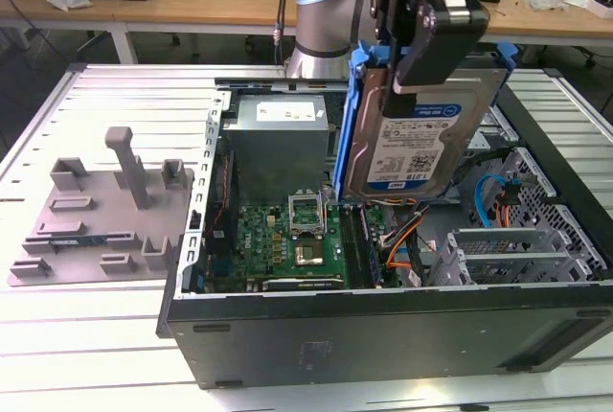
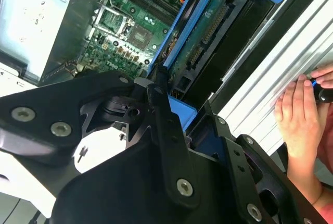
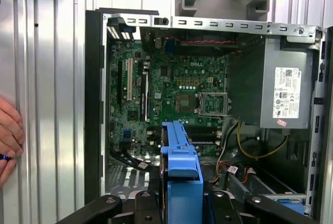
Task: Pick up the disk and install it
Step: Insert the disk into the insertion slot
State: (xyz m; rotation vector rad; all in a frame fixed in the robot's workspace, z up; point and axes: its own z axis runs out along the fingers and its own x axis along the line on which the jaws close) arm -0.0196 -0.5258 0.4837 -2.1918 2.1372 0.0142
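Disk [image 1: 412, 148] pinched in gripper [image 1: 414, 75], held near upright above open computer case [image 1: 383, 335]. Label face recorded in exterior view; edge-on aspect in both wrist views, where person's hand [image 2: 299, 112] is noted on ribbed table [image 3: 47, 78] beside case.

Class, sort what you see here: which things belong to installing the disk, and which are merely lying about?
Belong to the job:
silver-grey rectangular hard disk in a blue plastic frame; black gripper clamped on it; open black metal computer case.

Lying about:
grey plastic fixture plate with upright blocks; a person's hand.
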